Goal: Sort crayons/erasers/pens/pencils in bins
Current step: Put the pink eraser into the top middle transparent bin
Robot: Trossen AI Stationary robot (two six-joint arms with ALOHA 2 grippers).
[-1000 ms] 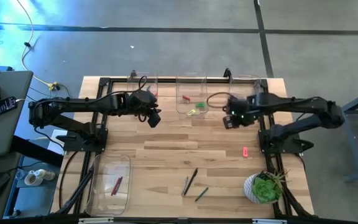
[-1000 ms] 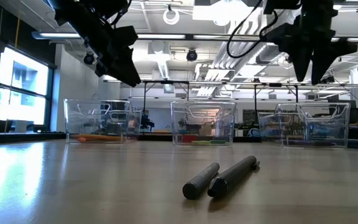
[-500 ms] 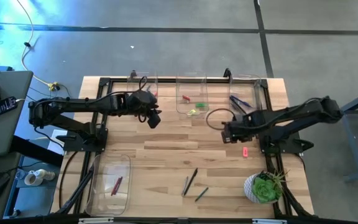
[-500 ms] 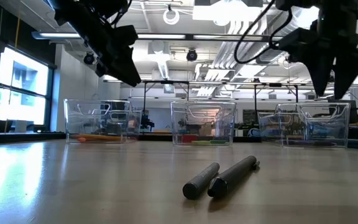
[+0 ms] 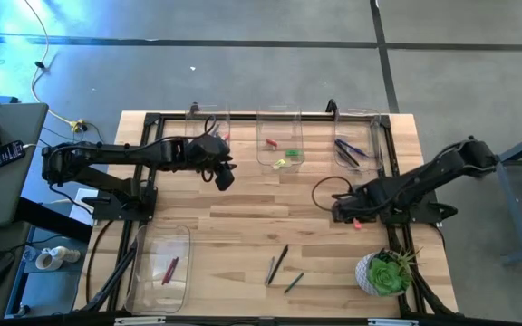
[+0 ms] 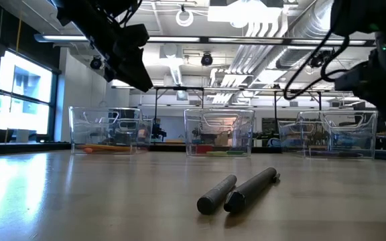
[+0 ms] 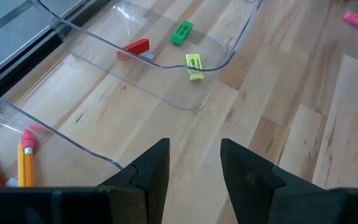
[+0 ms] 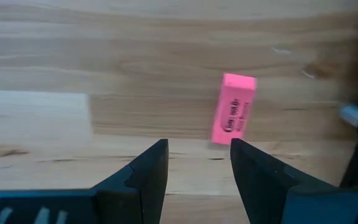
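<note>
- A pale wooden table stands on a grey floor; the level view looks across it into a workshop with ceiling pipes and lights.
- The right gripper hangs low over the table near its right edge, fingers apart and empty, with a pink eraser lying flat on the wood just ahead of the fingertips and not touching them.
- From above, that same gripper sits just beside the eraser, between the far bins and the potted plant at the near right corner.
- The left gripper is held above the table towards the far left, fingers apart with nothing between them; from above it hovers just in front of the far row of bins.
- Ahead of the left gripper, the middle far bin holds a red eraser, a green eraser and a yellow eraser.
- The far left bin holds pencils, yellow with pink tips, beside an orange one.
- The far right bin holds dark blue pens.
- A longer bin at the near left corner holds a dark red crayon.
- Three dark sticks lie loose on the wood near the near edge, about midway along it; two of them show side by side in the level view.
</note>
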